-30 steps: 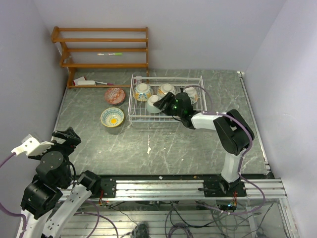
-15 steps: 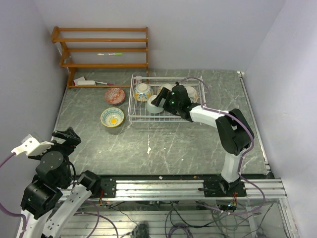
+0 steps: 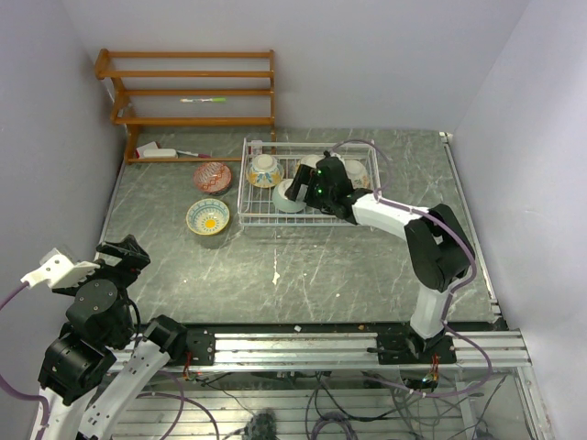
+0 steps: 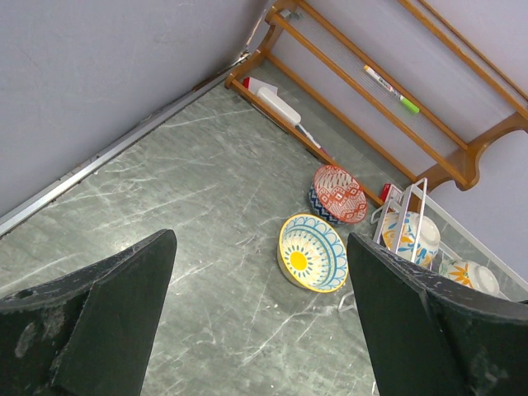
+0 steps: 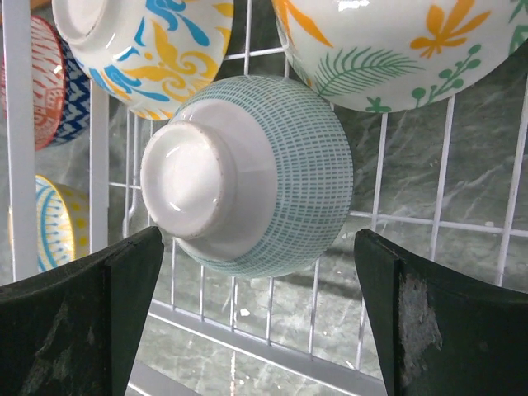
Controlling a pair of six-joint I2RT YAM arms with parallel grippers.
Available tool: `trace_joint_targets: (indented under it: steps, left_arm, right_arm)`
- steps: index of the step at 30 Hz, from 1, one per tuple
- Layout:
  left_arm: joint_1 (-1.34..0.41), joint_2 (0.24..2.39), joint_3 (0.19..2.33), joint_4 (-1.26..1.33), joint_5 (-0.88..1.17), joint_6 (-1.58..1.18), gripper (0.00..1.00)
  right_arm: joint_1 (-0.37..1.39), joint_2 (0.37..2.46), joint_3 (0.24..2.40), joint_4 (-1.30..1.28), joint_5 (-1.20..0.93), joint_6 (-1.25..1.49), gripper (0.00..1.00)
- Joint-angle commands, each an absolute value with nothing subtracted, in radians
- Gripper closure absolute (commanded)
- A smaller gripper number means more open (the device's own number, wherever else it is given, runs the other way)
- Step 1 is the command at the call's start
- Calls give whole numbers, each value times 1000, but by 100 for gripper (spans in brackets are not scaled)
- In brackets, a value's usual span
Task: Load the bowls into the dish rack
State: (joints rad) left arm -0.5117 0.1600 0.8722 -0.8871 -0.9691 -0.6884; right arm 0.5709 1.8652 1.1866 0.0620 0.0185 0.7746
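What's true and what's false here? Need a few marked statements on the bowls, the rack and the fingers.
1. Two bowls sit on the table outside the dish rack. True: the red-patterned bowl and the yellow-blue bowl.
2. The right fingers are clamped on the teal bowl. False: they stand wide open on either side of it, not touching it, and it rests on the rack wires.
3. The teal bowl's foot faces the right wrist camera. True.
4. The left fingers hold a bowl. False: they are open and empty, well short of the bowls.
5. A bowl sits on the wooden shelf. False: no bowl there; a pen lies on one tier.
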Motion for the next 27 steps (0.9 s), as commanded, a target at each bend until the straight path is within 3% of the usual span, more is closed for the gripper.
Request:
trace_joint_targets:
  steps: [1,27]
  left_arm:
    - [-503,158,885,-867,-997,-684,4]
    - [-503,159,885,-866,-1000,-681,5]
  right_arm:
    - [605,1820,1239,-28,106,671,0]
    - [681,2009,1339,183,-187,572,1]
